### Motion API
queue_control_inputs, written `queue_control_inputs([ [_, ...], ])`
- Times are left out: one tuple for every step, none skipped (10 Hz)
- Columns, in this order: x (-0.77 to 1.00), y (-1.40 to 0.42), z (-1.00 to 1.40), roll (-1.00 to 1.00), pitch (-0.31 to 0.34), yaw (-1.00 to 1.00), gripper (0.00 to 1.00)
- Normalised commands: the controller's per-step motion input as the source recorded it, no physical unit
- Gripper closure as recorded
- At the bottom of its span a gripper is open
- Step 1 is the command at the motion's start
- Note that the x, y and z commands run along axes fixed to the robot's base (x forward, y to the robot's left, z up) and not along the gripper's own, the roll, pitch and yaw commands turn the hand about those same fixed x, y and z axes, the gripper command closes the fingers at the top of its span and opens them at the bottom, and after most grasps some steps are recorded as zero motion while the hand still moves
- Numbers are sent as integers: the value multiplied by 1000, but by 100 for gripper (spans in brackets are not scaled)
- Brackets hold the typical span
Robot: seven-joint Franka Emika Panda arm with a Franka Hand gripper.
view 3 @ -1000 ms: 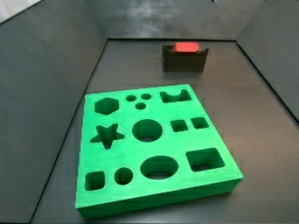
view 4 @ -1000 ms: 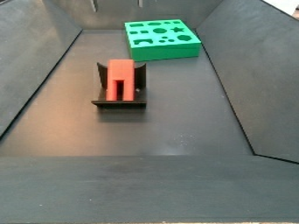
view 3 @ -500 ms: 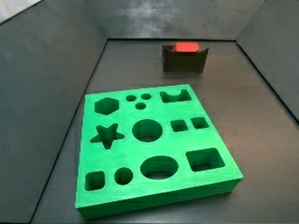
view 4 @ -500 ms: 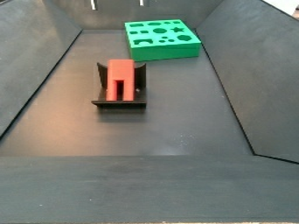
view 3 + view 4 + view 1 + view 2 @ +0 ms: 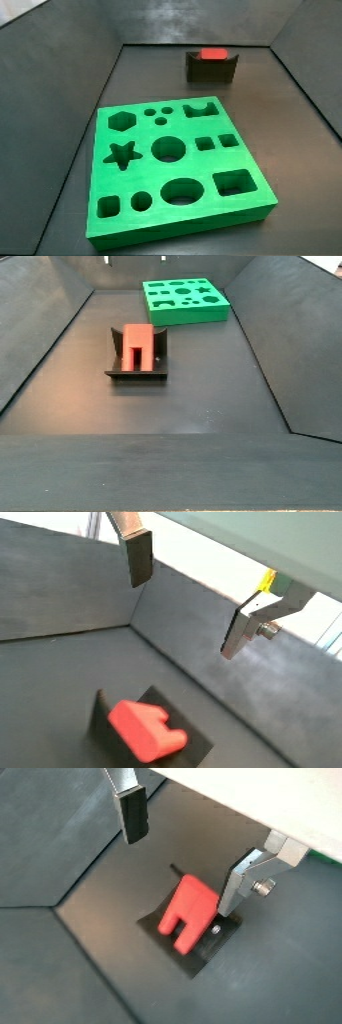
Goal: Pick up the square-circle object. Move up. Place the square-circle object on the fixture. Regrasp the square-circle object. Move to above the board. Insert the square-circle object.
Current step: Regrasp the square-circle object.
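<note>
The red square-circle object [image 5: 138,346] lies in the notch of the dark fixture [image 5: 136,371]; it also shows in the side view [image 5: 211,55] on the fixture [image 5: 210,70] at the far end of the floor. The green board [image 5: 174,170] with shaped cut-outs lies apart from it, and shows in the side view [image 5: 185,300]. My gripper [image 5: 185,858] is open and empty, high above the object [image 5: 187,913]. In a wrist view the gripper [image 5: 187,607] stands off from the object [image 5: 144,730]. The gripper's fingertips show at the top edge of one side view.
Dark sloping walls [image 5: 47,346] enclose the dark floor [image 5: 201,406]. A pale surface [image 5: 241,552] lies beyond the wall in a wrist view.
</note>
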Motion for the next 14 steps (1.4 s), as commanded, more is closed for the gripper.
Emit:
queue_control_inputs([
  [112,-42,-16,1000,160,110,0],
  [115,-44,-20,1000,180,134,0],
  [115,-45,-24,1000,200,167,0],
  [112,-47,-21,961,210,206,0],
  [115,-49,-21,727,174,226,0],
  [115,-50,-23,550,146,236,0],
  [114,-48,-21,328,103,239,0],
  [109,-36,-15,251,81,236,0],
  [93,-37,-8,182,31,223,0],
  [84,-43,-18,168,2,210,0],
  [36,69,-1000,106,-5,109,0],
  [38,70,-1000,106,-8,91,0],
  [49,65,-1000,96,-40,77,0],
  [53,58,-1000,80,-54,69,0],
])
